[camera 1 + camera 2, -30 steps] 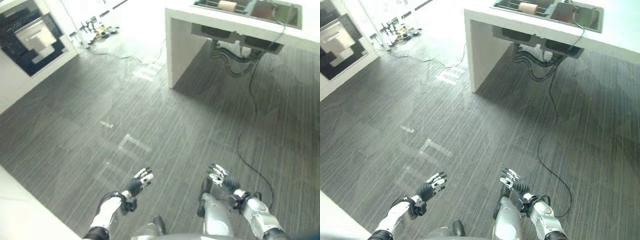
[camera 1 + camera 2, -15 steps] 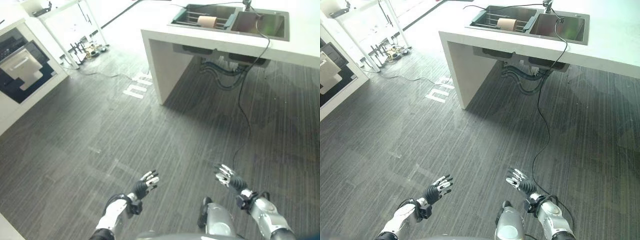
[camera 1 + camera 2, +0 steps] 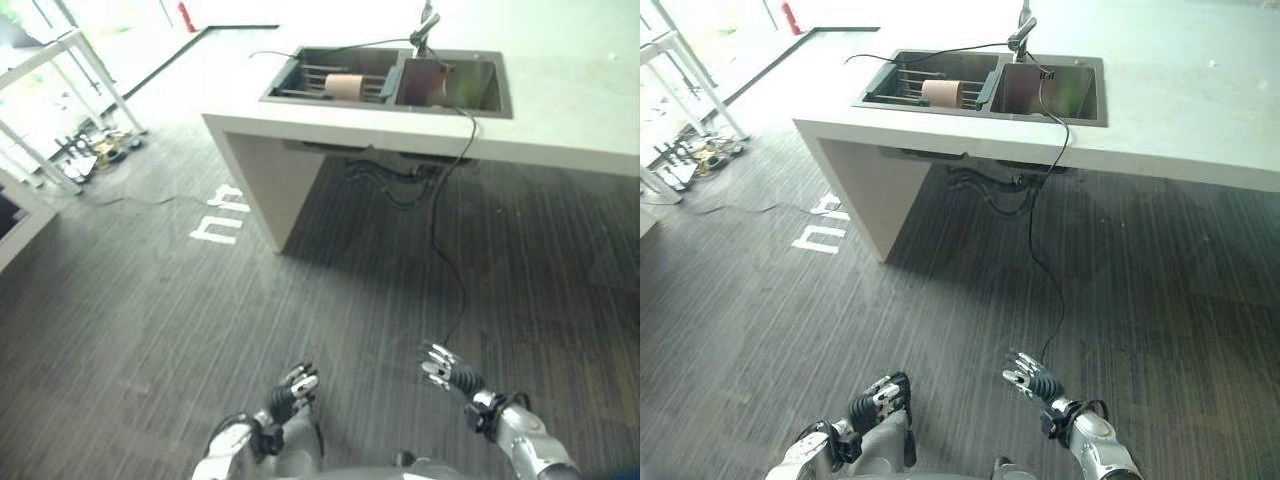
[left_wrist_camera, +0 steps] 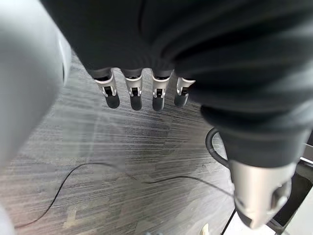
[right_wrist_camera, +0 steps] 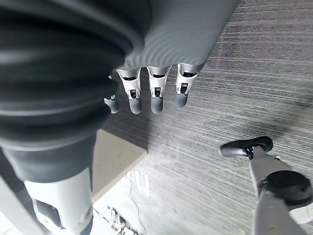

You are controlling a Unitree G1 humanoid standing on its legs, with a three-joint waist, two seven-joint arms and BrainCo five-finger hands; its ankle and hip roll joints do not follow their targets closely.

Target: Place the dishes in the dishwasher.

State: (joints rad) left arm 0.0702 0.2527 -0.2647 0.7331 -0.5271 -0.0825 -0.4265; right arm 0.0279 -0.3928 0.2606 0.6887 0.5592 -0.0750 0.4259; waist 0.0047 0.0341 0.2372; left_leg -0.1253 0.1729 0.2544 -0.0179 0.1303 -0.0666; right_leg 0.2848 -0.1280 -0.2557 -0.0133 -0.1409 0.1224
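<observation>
Facing cup [image 3: 942, 93] in sink [image 3: 1040, 110]

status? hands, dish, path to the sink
Left hand and right hand open, empty, low over the floor. Cup lying on the rack in the sink's left basin. Black cable trails from counter across the floor ahead.

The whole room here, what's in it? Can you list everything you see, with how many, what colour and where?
Counter: one, white, just ahead.
Sink: one, dark, two basins set in the counter.
Rack: one, dark wire, in the left basin.
Cup: one, tan, lying on its side on the rack.
Tap: one, grey, behind the sink.
Floor: dark grey, striped.
Left hand: open, low over the floor, holding nothing.
Right hand: open, low over the floor, holding nothing.
</observation>
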